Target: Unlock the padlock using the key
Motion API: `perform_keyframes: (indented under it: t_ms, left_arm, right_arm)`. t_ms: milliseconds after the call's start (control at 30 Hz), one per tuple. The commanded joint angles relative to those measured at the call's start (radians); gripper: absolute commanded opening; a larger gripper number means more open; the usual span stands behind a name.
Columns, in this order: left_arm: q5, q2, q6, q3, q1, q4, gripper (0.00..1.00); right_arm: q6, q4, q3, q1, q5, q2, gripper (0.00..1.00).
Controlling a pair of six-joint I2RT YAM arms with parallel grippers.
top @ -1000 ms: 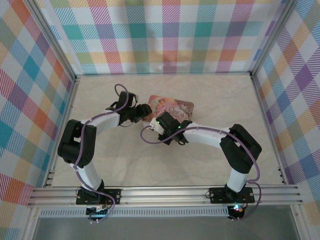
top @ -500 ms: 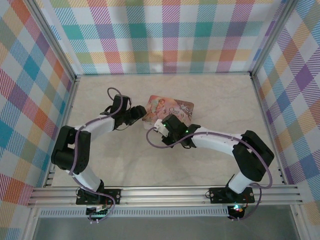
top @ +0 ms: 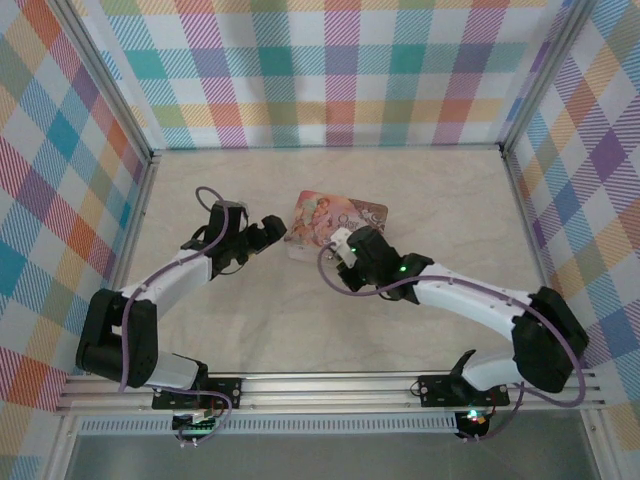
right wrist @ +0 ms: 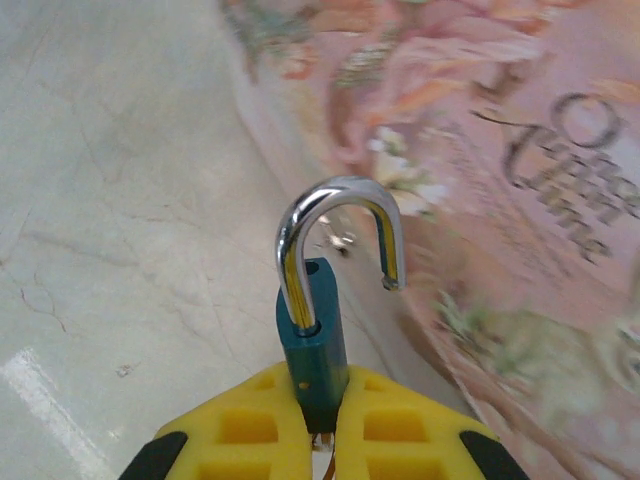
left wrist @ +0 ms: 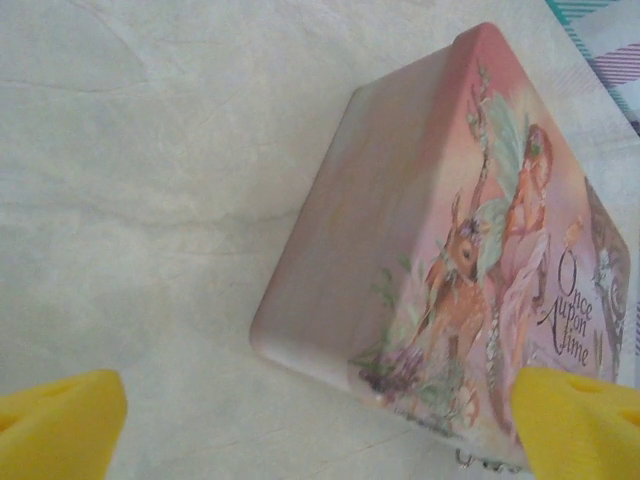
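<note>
Counting from the near rail: two arms, one padlock, one tin.

Left arm [top: 165, 282] doubled back at a low elbow by the left wall, forearm running far and right over the table [top: 300, 330]. Right arm [top: 480, 300] stretched low, elbow near the right wall, forearm reaching left and far.

Left gripper [left wrist: 320, 420] spread wide, holding nothing, aimed at the near-left corner of the tin [left wrist: 420, 230], just beside it.

Right gripper [right wrist: 320, 425] pinched narrow on the blue body of the padlock [right wrist: 315, 335], beside the tin's edge, shackle pointing away from the fingers. Shackle swung open, one leg free of the body.

Key: cannot be made out. Metal glint [right wrist: 345, 241] at the tin's lower edge, too small to tell.

Farthest: tin flat on the table, pink, picture side up, closed, contents hidden.
</note>
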Motion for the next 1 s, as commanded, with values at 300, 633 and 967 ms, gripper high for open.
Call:
perform_keyframes:
  t_ms: [300, 633, 967]
  left_arm:
    - [-0.101, -0.157, 0.093, -0.063, 0.011, -0.154, 1.00]
    - [-0.172, -0.261, 0.115, -0.092, 0.011, -0.210, 1.00]
    - [-0.154, -0.231, 0.100, -0.106, 0.011, -0.213, 1.00]
  right_arm:
    - [0.336, -0.252, -0.052, -0.338, -0.035, -0.237, 0.00]
    - [0.427, -0.315, -0.028, -0.576, -0.096, -0.087, 0.00]
    - [0.447, -0.279, 0.034, -0.659, -0.124, 0.162, 0.00]
